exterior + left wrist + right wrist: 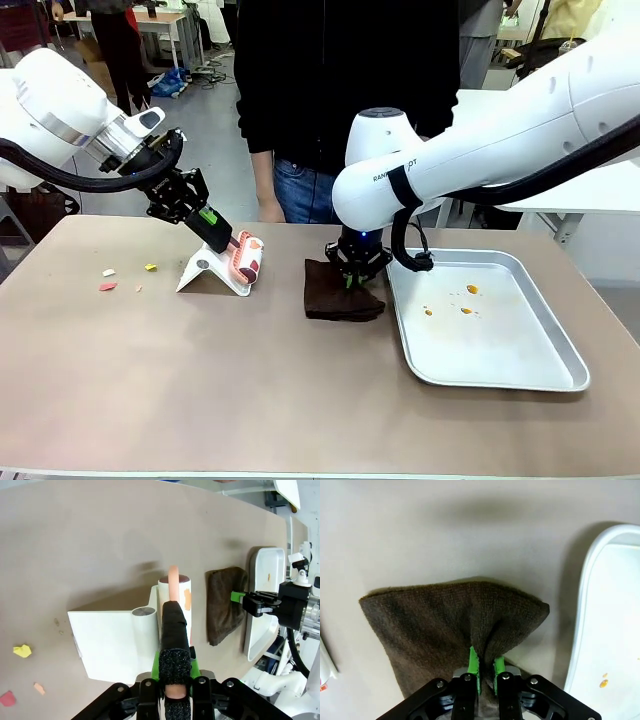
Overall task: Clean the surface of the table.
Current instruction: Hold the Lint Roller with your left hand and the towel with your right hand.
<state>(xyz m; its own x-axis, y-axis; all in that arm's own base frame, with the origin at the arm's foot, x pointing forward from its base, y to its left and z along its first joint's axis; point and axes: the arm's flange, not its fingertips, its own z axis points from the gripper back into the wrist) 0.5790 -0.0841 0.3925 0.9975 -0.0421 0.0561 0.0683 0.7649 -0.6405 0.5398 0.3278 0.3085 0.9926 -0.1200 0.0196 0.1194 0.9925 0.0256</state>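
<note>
Tan-brown table (200,390) across the whole front view, with a person standing at 12 o'clock. Looks barely started: small scraps (108,285) (pink, white, yellow) at 9 o'clock on the top, not yet swept. At 10 o'clock, left gripper (222,240) clamped on the black-wrapped handle (174,630) of a lint roller, touching a white stand (205,272). Near the centre, right gripper (352,272) pinched tight on a brown cloth (343,298) lying on the top. Left to do, by judgement: gathering the scraps, then wiping. At 3 o'clock, metal tray (500,345) with orange crumbs (465,300), just beside the cloth. May block a wide wipe toward that side.
</note>
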